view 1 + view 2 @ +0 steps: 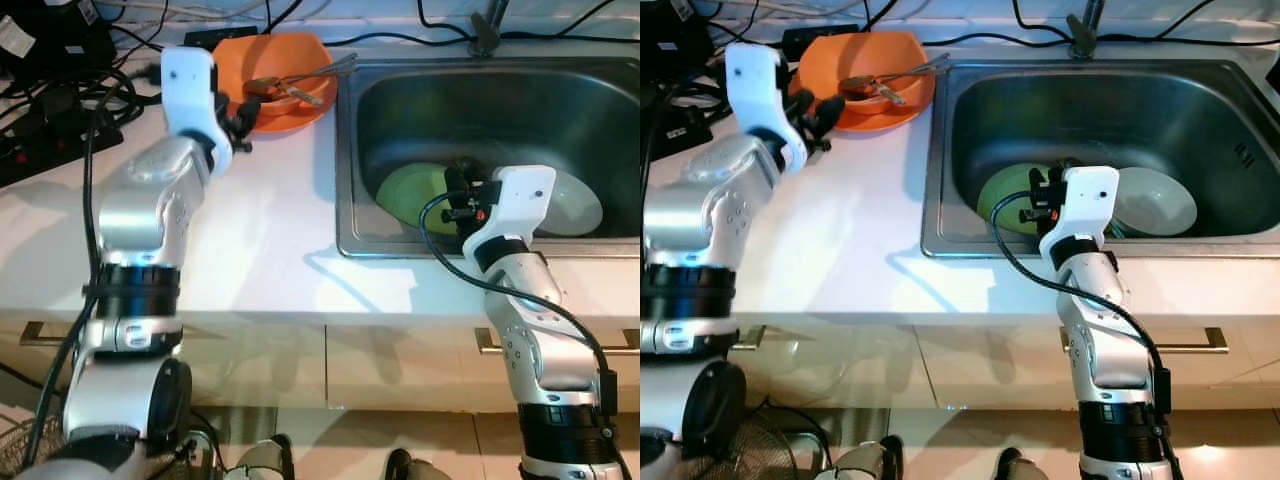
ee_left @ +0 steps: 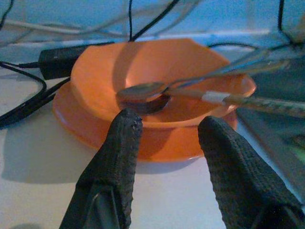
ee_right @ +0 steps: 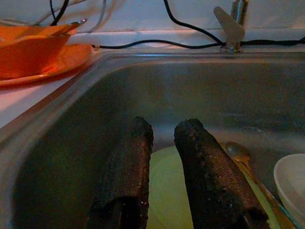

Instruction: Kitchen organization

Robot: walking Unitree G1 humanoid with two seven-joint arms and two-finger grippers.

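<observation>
An orange bowl (image 1: 290, 60) sits on an orange plate (image 2: 81, 124) at the back of the counter, left of the sink (image 1: 345, 150). A spoon (image 2: 143, 90) and other utensils lie in the bowl. My left gripper (image 1: 243, 115) hovers just in front of the bowl, open, its fingertips (image 2: 126, 124) a little short of the plate's rim. Inside the sink lie a green plate (image 1: 410, 195) and a white bowl (image 1: 575, 205). My right gripper (image 1: 460, 185) reaches forward over the green plate (image 3: 164, 200), fingers slightly apart with nothing between them.
Black cables and a power strip (image 1: 50, 110) crowd the counter's back left corner. The faucet (image 1: 487, 30) stands behind the sink. A spoon (image 3: 238, 152) lies in the sink beside the green plate. White countertop (image 1: 270, 240) stretches in front of the orange dishes.
</observation>
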